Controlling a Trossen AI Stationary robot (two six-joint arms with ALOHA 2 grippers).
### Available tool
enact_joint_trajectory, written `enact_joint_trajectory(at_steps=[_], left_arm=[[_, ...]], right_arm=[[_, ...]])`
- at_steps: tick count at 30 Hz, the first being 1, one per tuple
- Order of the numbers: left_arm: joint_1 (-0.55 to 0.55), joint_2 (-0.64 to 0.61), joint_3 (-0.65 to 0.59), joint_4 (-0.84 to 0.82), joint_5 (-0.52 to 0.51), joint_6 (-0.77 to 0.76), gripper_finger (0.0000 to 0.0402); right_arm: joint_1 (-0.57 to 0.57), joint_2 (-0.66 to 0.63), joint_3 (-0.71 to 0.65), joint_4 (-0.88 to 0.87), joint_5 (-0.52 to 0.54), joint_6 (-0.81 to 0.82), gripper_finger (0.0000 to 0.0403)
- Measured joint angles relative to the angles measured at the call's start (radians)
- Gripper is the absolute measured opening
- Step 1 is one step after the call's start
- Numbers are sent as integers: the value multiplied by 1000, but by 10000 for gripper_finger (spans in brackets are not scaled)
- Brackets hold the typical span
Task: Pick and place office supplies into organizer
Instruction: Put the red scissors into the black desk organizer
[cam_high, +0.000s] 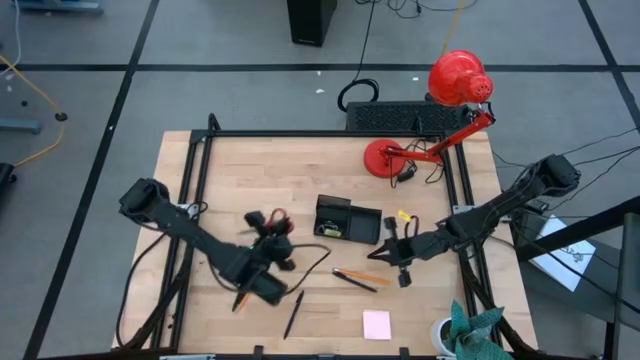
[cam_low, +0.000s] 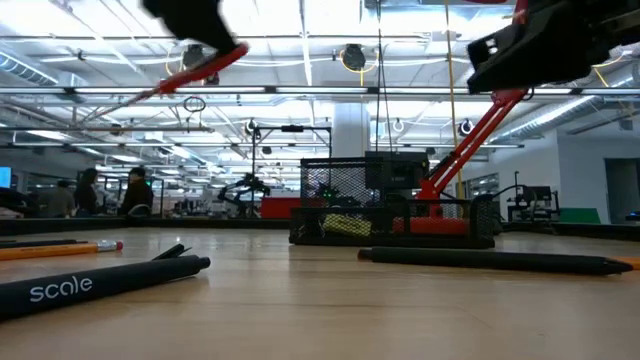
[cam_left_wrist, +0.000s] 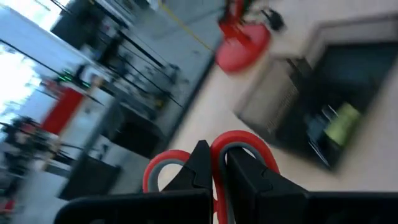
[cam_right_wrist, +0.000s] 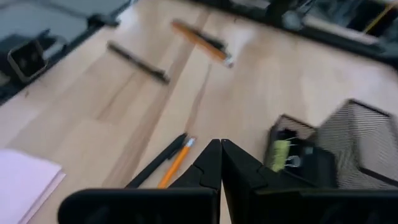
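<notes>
The left claw (cam_high: 262, 262) pinches the red-handled scissors (cam_left_wrist: 233, 155), lifted above the pale wooden surface (cam_high: 300, 180), handle loops poking past its fingertips toward the black mesh organizer (cam_high: 346, 220) nearby. The right claw (cam_high: 392, 252), pressed together and empty, hovers just beside the organizer, over an orange pencil (cam_high: 362, 277) and a black pen (cam_high: 353, 281).

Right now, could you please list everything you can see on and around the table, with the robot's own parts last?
Organizer: one, black mesh, table centre, a yellow-green piece inside.
Scissors: one, red-handled, held in the air by the left gripper.
Pens: three, black, on the front half of the table.
Pencils: two, orange, lying near the pens.
Sticky-note pad: one, pink, front edge.
Desk lamp: one, red, back right.
Left gripper: shut on the scissors.
Right gripper: shut, empty, beside the organizer.
</notes>
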Motion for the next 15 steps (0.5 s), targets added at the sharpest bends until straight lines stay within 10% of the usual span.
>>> enact_joint_trajectory(at_steps=[6,15], left_arm=[[100,-1,77,388,17,503,16],[268,-1,52,1178,577,1116,16]], right_arm=[[11,-223,-184,170,27,7,0],[11,-468,-315,176,24,33,0]])
